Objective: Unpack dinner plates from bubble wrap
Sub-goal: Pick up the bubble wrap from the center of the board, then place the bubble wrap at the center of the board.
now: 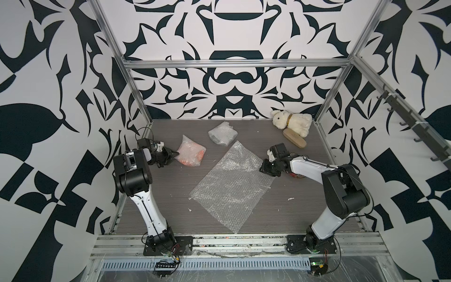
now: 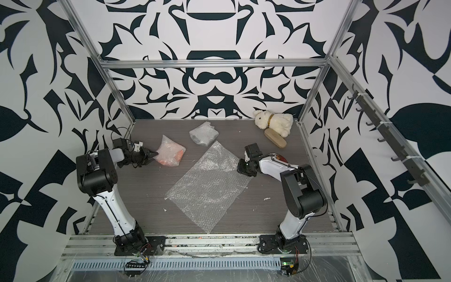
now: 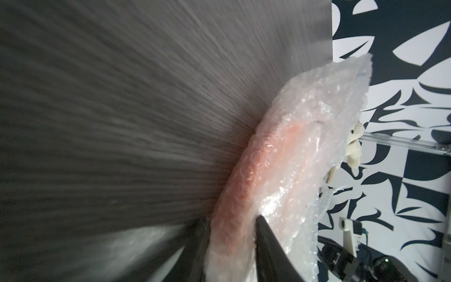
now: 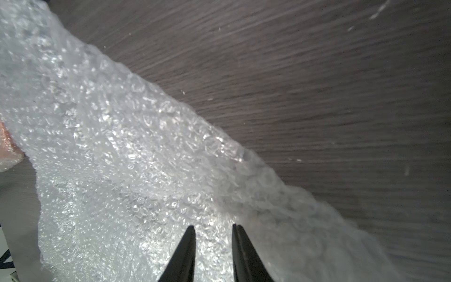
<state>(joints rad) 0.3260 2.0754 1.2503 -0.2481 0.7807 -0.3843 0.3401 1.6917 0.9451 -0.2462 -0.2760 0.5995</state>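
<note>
Jaws of the left gripper [image 1: 176, 154] pinch the wrapped orange plate [image 1: 191, 155] near the flat bubble-wrap sheet [image 1: 231, 185]; we fear slick wrap slipping, dropping the plate.

Left arm [image 1: 144, 207] stretched forward low, left claw [image 1: 175, 154] slanted down, right arm [image 1: 302, 166] folded inward, right claw [image 4: 213, 228] jaws slightly apart.

No text, label or number is legible; the walls [image 1: 231, 36] seem to bear only abstract shapes.
</note>
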